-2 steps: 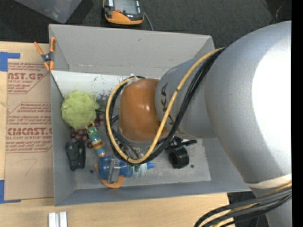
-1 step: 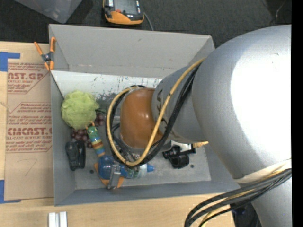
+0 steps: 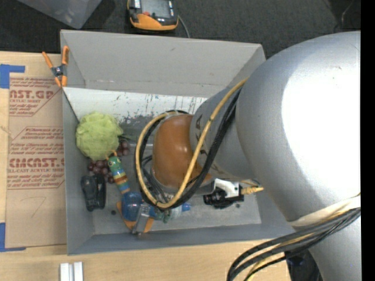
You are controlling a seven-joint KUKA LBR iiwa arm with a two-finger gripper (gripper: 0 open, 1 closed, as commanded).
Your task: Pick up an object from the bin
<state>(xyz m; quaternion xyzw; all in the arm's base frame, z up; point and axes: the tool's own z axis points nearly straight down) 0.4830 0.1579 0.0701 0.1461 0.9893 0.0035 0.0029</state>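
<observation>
Nearest the camera, the large silver arm casing is seen across the right half of the frame, reaching down and leftward into the grey metal bin. At its end, an orange domed cover is ringed by yellow and black cables at the bin's centre. The claw is lowered beneath this cover over the lower middle of the bin floor; whether it is released or clenched cannot be told, and nothing can be confirmed as grasped.

Just beside the claw, toward the lower left, a blue and orange plastic toy is found lying on the floor near the bin's bottom wall. A small black-and-white plastic piece is placed to the lower right of the cover. At centre left, a fuzzy light-green ball is set, with a cluster of dark purple grapes touching its lower edge. A black blocky object is located below the grapes, near the left wall.
</observation>
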